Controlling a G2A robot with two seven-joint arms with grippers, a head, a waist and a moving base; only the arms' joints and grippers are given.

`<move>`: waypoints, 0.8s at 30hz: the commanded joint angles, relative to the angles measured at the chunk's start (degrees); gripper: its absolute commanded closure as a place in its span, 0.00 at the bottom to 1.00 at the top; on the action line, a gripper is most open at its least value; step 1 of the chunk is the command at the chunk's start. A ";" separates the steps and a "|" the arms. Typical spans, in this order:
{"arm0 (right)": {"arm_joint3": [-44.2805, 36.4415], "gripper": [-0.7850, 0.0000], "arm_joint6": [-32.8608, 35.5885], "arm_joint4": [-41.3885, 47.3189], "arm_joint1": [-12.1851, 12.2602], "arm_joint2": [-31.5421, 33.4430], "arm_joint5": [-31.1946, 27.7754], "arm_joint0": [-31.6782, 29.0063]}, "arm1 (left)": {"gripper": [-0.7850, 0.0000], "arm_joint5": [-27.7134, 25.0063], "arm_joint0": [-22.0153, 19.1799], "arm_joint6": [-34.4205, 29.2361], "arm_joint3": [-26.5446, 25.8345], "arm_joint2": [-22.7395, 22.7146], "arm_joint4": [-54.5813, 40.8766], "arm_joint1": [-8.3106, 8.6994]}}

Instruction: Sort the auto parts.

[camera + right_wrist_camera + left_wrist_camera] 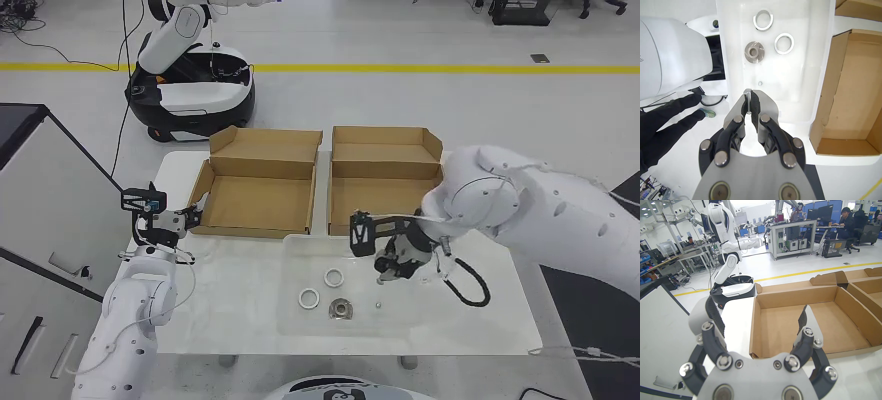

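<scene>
Top view: high up, looking down at the whole surface (230,290). Left wrist view: low, close, facing over a box (829,323) into the room. Right wrist view: close above the tray (800,75), looking down. Shared with top view: box, tray.

The rings (763,19) are polished metal, the flange (754,52) brushed metal, the bolt (748,103) threaded metal, the tray (806,75) glossy white plastic, the boxes (262,200) matt cardboard.

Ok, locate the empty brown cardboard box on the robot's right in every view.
Top view: right brown cardboard box, past the white plastic tray.
Left wrist view: the far box, beyond the left brown cardboard box.
Right wrist view: the box alongside the tray.
Shared landmark: that left box, adjoining it.
</scene>
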 commanded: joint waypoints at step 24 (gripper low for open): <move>0.53 1.00 -31.14 11.68 12.54 3.80 -30.96 -3.11 | 0.00 0.00 0.00 0.00 0.00 0.00 0.00 0.00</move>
